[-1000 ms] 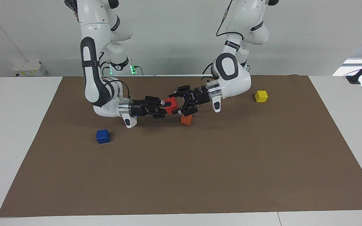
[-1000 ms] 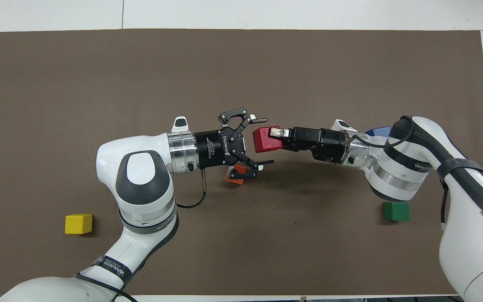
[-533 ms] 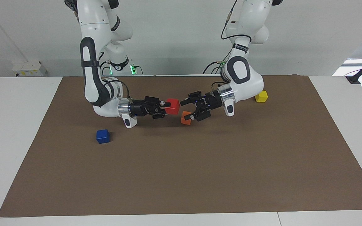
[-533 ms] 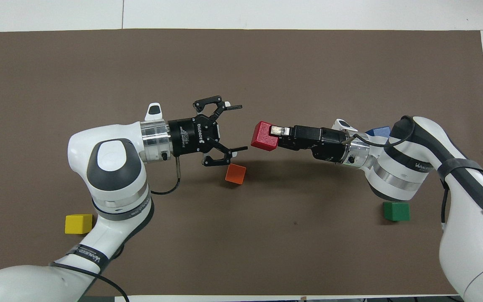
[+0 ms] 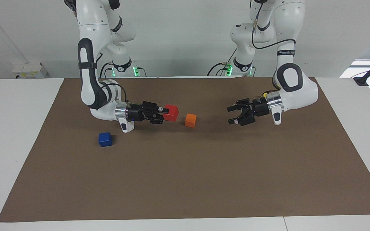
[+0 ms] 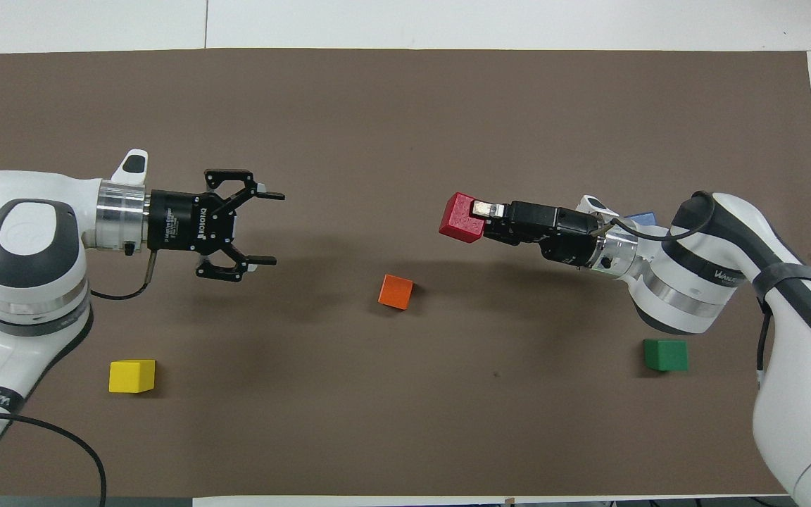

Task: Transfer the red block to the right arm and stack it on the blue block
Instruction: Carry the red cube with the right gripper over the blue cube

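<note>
My right gripper (image 5: 165,113) is shut on the red block (image 5: 172,112) and holds it sideways in the air, well above the mat. It shows in the overhead view (image 6: 474,217) too, with the red block (image 6: 462,218) at its tip. The blue block (image 5: 105,139) sits on the mat toward the right arm's end, apart from the gripper. In the overhead view only a corner of the blue block (image 6: 641,217) shows past the right wrist. My left gripper (image 5: 230,115) is open and empty over the mat toward the left arm's end, also in the overhead view (image 6: 275,229).
An orange cube (image 5: 190,120) lies on the brown mat (image 5: 204,179) between the two grippers, beside the red block. A green cube (image 6: 666,354) lies near the right arm's elbow. A yellow cube (image 6: 131,375) lies near the left arm.
The open left gripper has pulled away from the red block toward the left arm's end. The right gripper has drawn back slightly with the red block.
</note>
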You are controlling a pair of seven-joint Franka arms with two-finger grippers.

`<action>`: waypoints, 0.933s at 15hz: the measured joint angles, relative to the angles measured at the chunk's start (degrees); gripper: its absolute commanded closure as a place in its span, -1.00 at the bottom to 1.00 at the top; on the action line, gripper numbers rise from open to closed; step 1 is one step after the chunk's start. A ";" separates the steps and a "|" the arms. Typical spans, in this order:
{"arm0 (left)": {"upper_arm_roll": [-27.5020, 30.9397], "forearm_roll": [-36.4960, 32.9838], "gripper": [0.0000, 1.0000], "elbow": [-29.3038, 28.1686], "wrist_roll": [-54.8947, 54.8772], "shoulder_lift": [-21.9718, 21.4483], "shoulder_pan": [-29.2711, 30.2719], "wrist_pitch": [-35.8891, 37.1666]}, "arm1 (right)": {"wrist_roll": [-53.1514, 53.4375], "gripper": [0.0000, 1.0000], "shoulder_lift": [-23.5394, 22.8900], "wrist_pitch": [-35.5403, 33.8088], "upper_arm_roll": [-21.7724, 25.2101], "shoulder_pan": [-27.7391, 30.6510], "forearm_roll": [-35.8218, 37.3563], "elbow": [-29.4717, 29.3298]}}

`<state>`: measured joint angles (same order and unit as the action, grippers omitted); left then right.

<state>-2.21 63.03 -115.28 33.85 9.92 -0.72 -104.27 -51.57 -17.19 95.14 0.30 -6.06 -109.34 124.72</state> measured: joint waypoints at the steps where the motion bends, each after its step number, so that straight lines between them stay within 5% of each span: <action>1: 0.02 -3.63 -1.00 0.82 -0.85 -0.01 1.74 0.92 | 0.00 1.00 0.02 0.69 0.04 1.07 2.59 -0.42; 8: -0.04 -32.31 -1.00 14.31 -9.36 -0.45 6.93 10.43 | 13.06 1.00 4.04 13.46 0.25 5.50 29.04 -9.18; 14: -1.28 -54.21 -1.00 21.56 -12.95 -1.97 5.08 15.41 | 31.52 1.00 6.54 17.41 0.55 7.19 60.68 -19.04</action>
<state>-3.50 8.83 -93.72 20.90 7.95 4.36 -88.86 -20.05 -10.65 112.55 0.84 1.14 -48.66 105.68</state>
